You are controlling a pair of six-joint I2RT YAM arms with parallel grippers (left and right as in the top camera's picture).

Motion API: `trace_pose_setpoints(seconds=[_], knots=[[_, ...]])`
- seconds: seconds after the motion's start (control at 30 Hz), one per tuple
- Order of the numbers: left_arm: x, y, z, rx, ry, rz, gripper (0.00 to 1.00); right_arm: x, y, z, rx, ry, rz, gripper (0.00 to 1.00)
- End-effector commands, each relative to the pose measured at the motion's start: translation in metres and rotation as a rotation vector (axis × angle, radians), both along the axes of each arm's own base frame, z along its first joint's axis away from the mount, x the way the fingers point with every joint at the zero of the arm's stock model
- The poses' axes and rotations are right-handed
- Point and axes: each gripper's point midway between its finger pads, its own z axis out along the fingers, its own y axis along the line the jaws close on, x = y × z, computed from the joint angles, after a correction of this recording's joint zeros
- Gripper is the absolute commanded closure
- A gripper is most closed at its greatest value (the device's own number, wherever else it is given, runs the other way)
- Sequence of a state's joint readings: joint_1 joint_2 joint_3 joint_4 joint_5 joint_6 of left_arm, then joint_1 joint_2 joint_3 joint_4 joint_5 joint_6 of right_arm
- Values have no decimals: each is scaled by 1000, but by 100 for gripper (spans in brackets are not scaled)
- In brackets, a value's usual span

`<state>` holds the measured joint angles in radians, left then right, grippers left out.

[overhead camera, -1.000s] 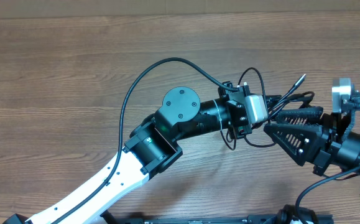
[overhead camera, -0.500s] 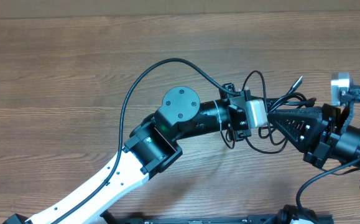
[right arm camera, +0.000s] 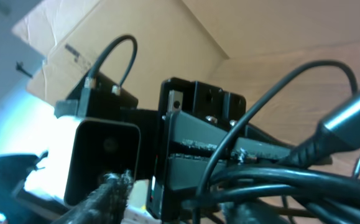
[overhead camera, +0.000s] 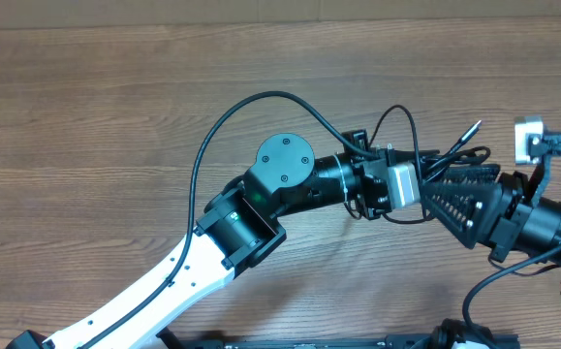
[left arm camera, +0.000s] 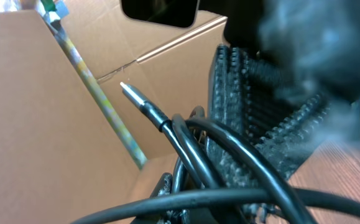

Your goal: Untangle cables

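The left gripper (overhead camera: pixel 421 186) is clamping fully closed on the cables (overhead camera: pixel 466 132), right of centre over the table (overhead camera: pixel 96 116). Its grey camera box (overhead camera: pixel 403 184) is behind the fingertips. The right gripper (overhead camera: pixel 435 191) is meeting the bundle, its jaws about half open. Cardboard (left arm camera: pixel 36 137) is standing behind.
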<state>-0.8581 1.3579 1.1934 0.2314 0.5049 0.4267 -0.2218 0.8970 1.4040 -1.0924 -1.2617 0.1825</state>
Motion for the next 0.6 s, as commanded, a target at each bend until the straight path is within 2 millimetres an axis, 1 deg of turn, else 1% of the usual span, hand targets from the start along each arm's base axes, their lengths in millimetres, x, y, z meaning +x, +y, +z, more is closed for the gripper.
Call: trace_pose_setpoints(seconds=[0.0,0.07,0.13,0.23,0.33,0.47,0.5,0.57], knots=[[-3,2,20,-28,-92,9,96,1,-1,2,8,14,-10,65],[1,3,21,-34,-93,34,96,1,-1,2,8,14,-10,69],[1,3,25,-46,-100,32,96,1,-1,2,8,14,-11,74],[0,3,28,-56,-108,32,96,1,-1,1,6,15,-14,75],[0,3,29,-59,-111,32,96,4,-3,0,0,20,-30,79],[0,3,28,-57,-117,31,96,5,-3,-1,-4,22,-37,80],[-1,3,28,-56,-123,27,96,5,-3,-1,-4,22,-38,83],[-3,3,28,-56,-125,13,96,6,-4,-2,-8,23,-45,94]])
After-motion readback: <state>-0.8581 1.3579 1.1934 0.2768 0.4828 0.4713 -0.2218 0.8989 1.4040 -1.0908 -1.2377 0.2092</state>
